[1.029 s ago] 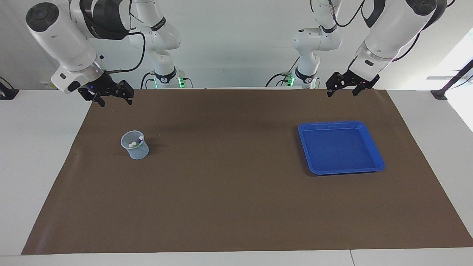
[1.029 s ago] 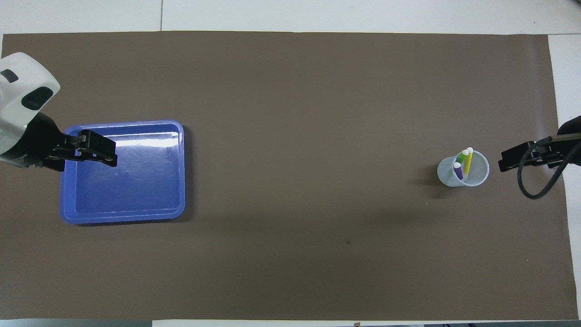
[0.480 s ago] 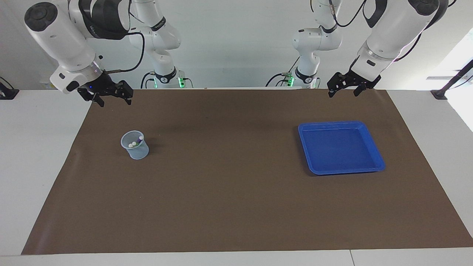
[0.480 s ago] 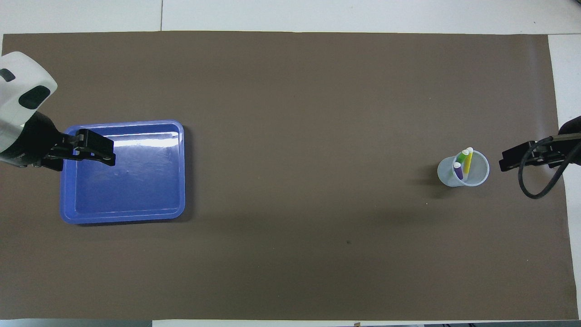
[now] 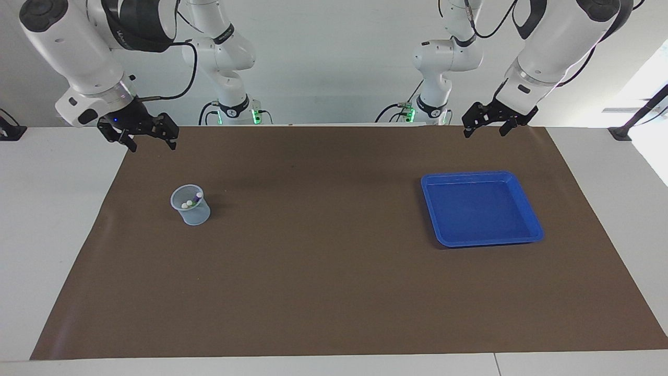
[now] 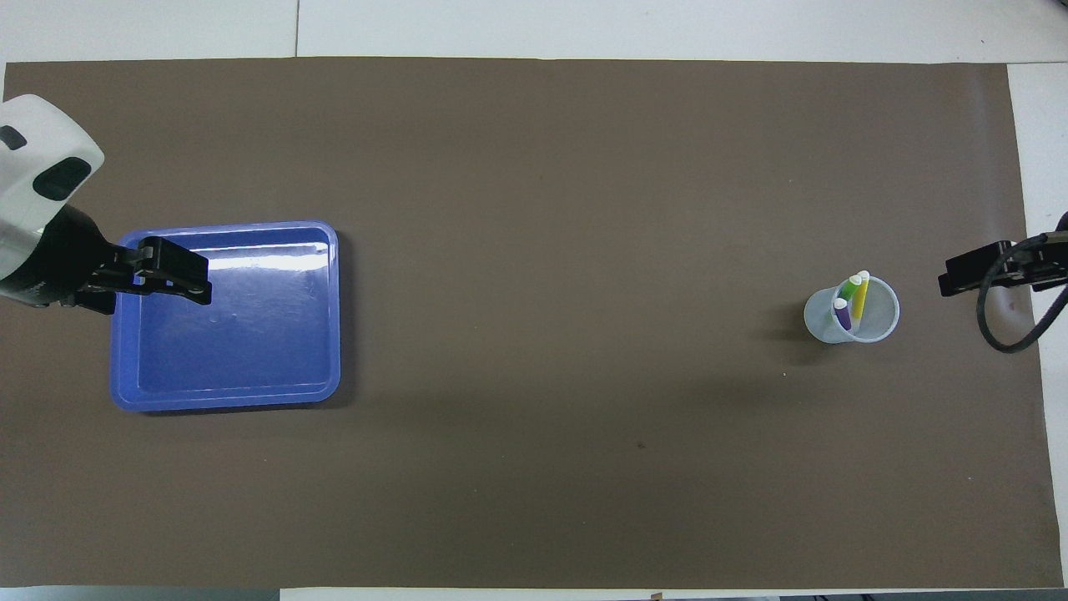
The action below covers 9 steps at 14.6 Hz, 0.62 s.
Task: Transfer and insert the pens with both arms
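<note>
Three pens stand in a clear cup (image 5: 191,206) (image 6: 851,311) on the brown mat, toward the right arm's end: a purple pen (image 6: 842,315), a green pen (image 6: 849,290) and a yellow pen (image 6: 859,298), pale ends up. My right gripper (image 5: 152,146) (image 6: 959,281) hangs open and empty in the air over the mat's corner at the robots' edge, apart from the cup. My left gripper (image 5: 483,133) (image 6: 185,279) hangs open and empty over the mat's edge by the robots, above the tray's side.
An empty blue tray (image 5: 480,175) (image 6: 225,401) lies on the mat (image 5: 334,271) toward the left arm's end. A thin black slanted rod (image 5: 642,112) stands off the mat at that end. White table borders the mat.
My right gripper has drifted away from the cup toward the right arm's end of the table. The left gripper has barely moved. Cup, pens and tray are unmoved.
</note>
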### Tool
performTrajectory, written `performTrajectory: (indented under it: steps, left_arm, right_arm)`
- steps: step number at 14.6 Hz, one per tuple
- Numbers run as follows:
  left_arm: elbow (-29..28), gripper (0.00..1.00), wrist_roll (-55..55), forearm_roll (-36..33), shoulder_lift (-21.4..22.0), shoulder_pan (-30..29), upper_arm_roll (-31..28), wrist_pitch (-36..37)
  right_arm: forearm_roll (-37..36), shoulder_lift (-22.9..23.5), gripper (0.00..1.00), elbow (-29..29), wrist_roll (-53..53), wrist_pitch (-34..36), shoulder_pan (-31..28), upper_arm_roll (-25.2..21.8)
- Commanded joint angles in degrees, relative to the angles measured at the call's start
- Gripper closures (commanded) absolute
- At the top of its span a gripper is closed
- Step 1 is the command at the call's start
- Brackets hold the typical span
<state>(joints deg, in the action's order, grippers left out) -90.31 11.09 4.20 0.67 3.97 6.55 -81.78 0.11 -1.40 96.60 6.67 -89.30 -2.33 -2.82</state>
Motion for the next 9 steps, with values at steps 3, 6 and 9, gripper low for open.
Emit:
performTrajectory:
  steps: [3, 6, 9]
  left_arm:
    - [0.84, 0.00, -0.10, -0.06, -0.50, 0.25, -0.49, -0.40]
    - [0.84, 0.00, -0.10, -0.07, -0.50, 0.34, -0.49, -0.40]
    - [0.84, 0.00, -0.10, -0.07, -0.50, 0.43, -0.49, -0.40]
  right_arm:
    - [-1.34, 0.87, 0.00, -1.15, -0.61, 0.00, 0.75, -0.78]
    - [-1.34, 0.87, 0.00, -1.49, -0.52, 0.18, 0.66, -0.52]
    - [-1.34, 0.96, 0.00, -2.02, -0.52, 0.35, 0.75, -0.52]
